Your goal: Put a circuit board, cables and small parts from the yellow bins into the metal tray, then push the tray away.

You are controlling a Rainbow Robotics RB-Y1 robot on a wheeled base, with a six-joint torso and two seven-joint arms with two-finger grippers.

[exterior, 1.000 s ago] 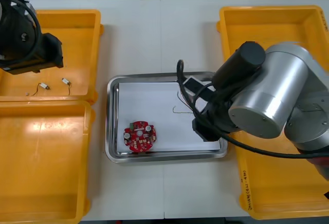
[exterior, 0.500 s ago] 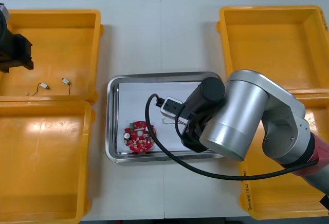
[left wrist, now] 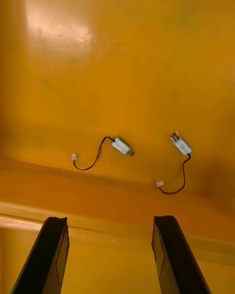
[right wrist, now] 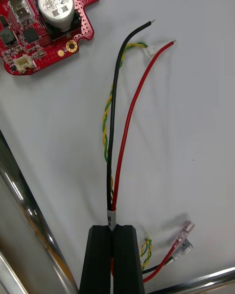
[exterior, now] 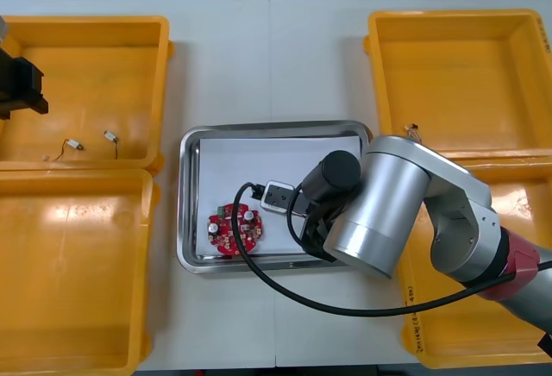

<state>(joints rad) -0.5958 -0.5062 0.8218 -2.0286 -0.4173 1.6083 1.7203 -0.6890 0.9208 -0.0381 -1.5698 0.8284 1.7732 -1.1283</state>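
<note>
My right gripper is shut on a red and yellow cable that also has a black strand. The cable's free ends stretch over the white floor of the metal tray towards the round red circuit board. The board lies in the tray's near left part, and my right arm covers the tray's near right part. My left gripper is open above the far left yellow bin. Two small metal parts with thin wires lie on the bin floor beyond its fingers.
Two yellow bins stand at each side of the tray. The near left bin holds nothing. A small cable end shows at the near wall of the far right bin. Bare table lies beyond the tray.
My right arm has swung down and left across the tray, bringing the cable close to the circuit board. My left arm has drawn back to the left edge of the front view.
</note>
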